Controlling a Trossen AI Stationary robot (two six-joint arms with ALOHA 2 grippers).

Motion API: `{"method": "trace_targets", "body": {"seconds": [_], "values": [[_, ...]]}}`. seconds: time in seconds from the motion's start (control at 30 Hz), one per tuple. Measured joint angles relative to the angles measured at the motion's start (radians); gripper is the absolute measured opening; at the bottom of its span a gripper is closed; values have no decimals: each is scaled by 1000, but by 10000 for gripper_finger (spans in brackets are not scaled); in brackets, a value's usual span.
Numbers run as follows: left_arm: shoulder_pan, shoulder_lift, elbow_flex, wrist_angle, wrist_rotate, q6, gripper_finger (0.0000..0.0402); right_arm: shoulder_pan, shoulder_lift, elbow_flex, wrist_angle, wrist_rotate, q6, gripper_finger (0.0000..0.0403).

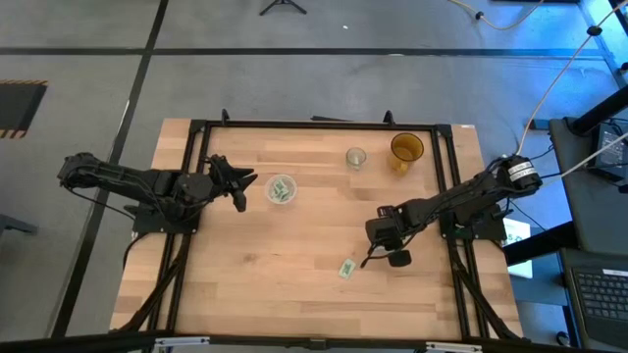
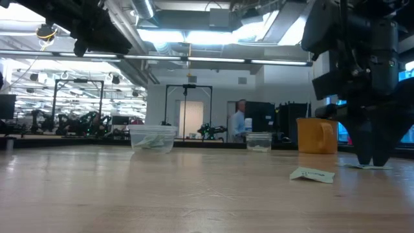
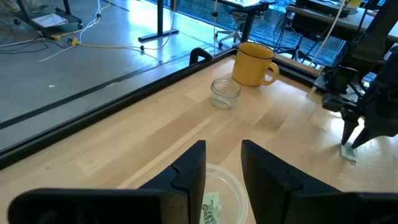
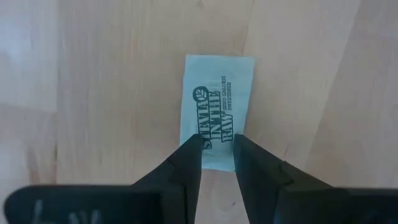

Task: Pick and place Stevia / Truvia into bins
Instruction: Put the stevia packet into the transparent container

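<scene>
1. From above, the wooden table (image 1: 294,245) is lit evenly and looks bright. A blue glow falls on the floor at the right side.
2. Small, soft shadows lie under the arms and the cups.
3. At table height, long ceiling lights (image 2: 213,35) shine very bright, almost white. The arm on the right looks like a dark shape against them.
4. In that view the near tabletop is blurry, and the person (image 2: 239,121) far back is blurry too.
5. In the left wrist view, daylight shines off the grey floor (image 3: 74,62).
6. In the right wrist view, the packet (image 4: 217,109) is sharp and you can read its words. The two dark fingers (image 4: 186,168) near the camera are soft.
</scene>
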Motion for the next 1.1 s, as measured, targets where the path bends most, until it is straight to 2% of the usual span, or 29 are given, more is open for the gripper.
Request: {"method": "trace_targets", "body": {"seconds": [0.23, 0.57, 0.77, 0.93, 1.1], "values": [[0, 0, 0, 0, 0, 0, 97, 0, 11, -7, 9, 0, -3, 92], [0, 0, 0, 0, 0, 0, 97, 0, 13, -9, 13, -4, -3, 31], [0, 0, 0, 0, 0, 0, 97, 0, 2, 5, 8, -3, -4, 21], [0, 0, 0, 0, 0, 0, 97, 0, -7, 53, -7, 12, -32, 25], [0, 0, 0, 0, 8, 0, 97, -18, -12, 192, -21, 17, -128, 19]]}}
